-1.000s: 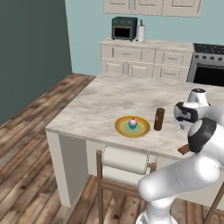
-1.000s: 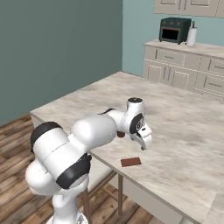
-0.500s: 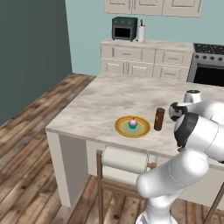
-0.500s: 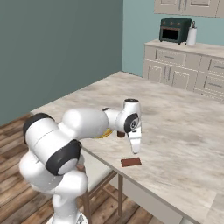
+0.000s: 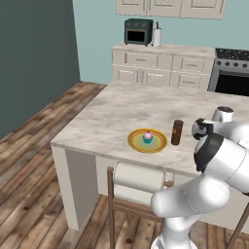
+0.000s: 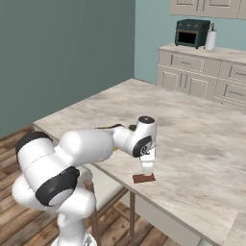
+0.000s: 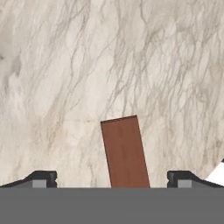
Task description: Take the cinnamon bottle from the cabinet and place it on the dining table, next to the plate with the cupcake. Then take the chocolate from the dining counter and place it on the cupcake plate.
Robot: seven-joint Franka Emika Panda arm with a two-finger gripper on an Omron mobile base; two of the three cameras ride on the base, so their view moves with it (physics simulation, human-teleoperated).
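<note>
Dark finger tips of the two-finger gripper (image 7: pixel 112 179) stand wide apart and grip nothing, one on each side of the small flat dark brown rectangular chocolate bar (image 7: pixel 125 151). That bar lies flat on the beige marbled stone top of the large dining table (image 7: pixel 109 57), slightly skewed between the tips; whether either tip touches it cannot be told. From the right base view the gripper (image 6: pixel 148 169) points straight down at the chocolate bar (image 6: pixel 143 178), which sits close to the near edge of the dining table (image 6: pixel 202 139).

Further along the same table top, in the left base view, the tall dark brown cylindrical cinnamon bottle (image 5: pixel 177 133) stands upright just beside the small round yellow plate with a teal centre (image 5: pixel 136 142), apart from it. The tiny cupcake with pink topping (image 5: pixel 148 136) sits at the middle of that plate. Both rest near the near edge of the dining table (image 5: pixel 126 104).

Beyond the table, a dark green toaster oven (image 5: pixel 138 31) and a white paper towel roll (image 5: pixel 157 35) stand on a pale counter with drawers (image 5: pixel 163 62) against the wall.
</note>
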